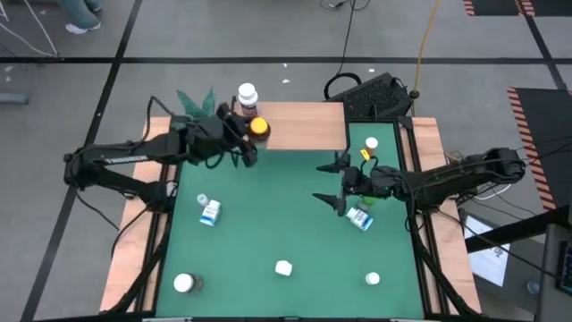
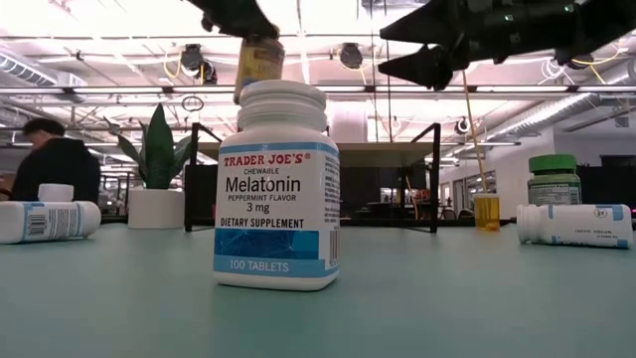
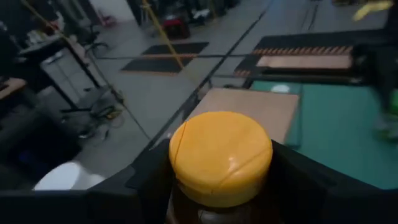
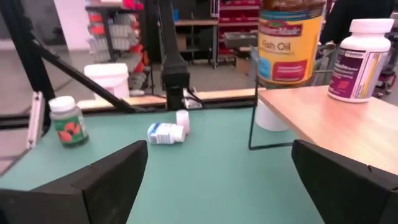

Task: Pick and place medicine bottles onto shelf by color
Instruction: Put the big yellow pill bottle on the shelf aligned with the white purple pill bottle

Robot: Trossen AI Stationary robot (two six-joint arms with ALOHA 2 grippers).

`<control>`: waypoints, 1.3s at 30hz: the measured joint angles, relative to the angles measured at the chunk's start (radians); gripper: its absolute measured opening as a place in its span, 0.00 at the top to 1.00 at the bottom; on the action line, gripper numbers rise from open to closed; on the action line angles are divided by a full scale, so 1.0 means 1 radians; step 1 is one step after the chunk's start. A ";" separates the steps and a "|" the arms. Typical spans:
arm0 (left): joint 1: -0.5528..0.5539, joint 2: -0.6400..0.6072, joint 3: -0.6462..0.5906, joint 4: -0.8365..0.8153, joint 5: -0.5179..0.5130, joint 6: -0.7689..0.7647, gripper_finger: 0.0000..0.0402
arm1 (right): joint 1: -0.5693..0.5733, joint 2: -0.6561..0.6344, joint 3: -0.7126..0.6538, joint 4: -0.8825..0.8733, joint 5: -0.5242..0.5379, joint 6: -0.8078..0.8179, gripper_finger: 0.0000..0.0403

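Observation:
My left gripper [image 1: 243, 132] is shut on an amber Fish Oil bottle with a yellow cap [image 1: 258, 128], held above the light-wood shelf [image 1: 304, 125] near its left end. A white-capped bottle with a purple label [image 1: 248, 94] stands on the shelf behind it. My right gripper [image 1: 329, 185] is open and hangs in the air over the table's right half, touching nothing. Below it lies a white-and-blue bottle [image 1: 359, 217]. A green bottle [image 1: 371, 143] stands right of the shelf. A Melatonin bottle [image 2: 276, 189] stands near the table's near edge. My left gripper pinches the amber bottle between its two fingers just under the yellow cap [image 3: 221, 155], one finger [image 3: 311, 180] on each side. The fingers slant down at it from the table's left. The bottle [image 4: 291, 37] hangs upright, lifted clear of the shelf board [image 4: 336, 124].
A white-and-blue bottle [image 1: 210, 212] lies on the table's left half beside a small white one [image 1: 202, 200]. Capped bottles stand along the near edge [image 1: 183, 283] [image 1: 372, 279]. A potted plant [image 1: 197, 100] stands left of the shelf. A small amber pill bottle stands by the green bottle.

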 joint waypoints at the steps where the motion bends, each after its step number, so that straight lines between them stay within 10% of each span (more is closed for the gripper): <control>1: 0.018 -0.004 -0.001 -0.018 0.004 0.004 0.43 | -0.001 0.000 -0.011 0.020 -0.001 0.002 0.02; 21: 0.367 -0.052 -0.284 0.285 0.286 -0.063 0.42 | -0.002 -0.004 -0.020 0.029 -0.001 0.046 0.02; 39: 0.433 -0.039 -0.301 0.317 0.328 -0.117 0.41 | -0.001 -0.003 -0.020 0.030 -0.001 0.057 0.02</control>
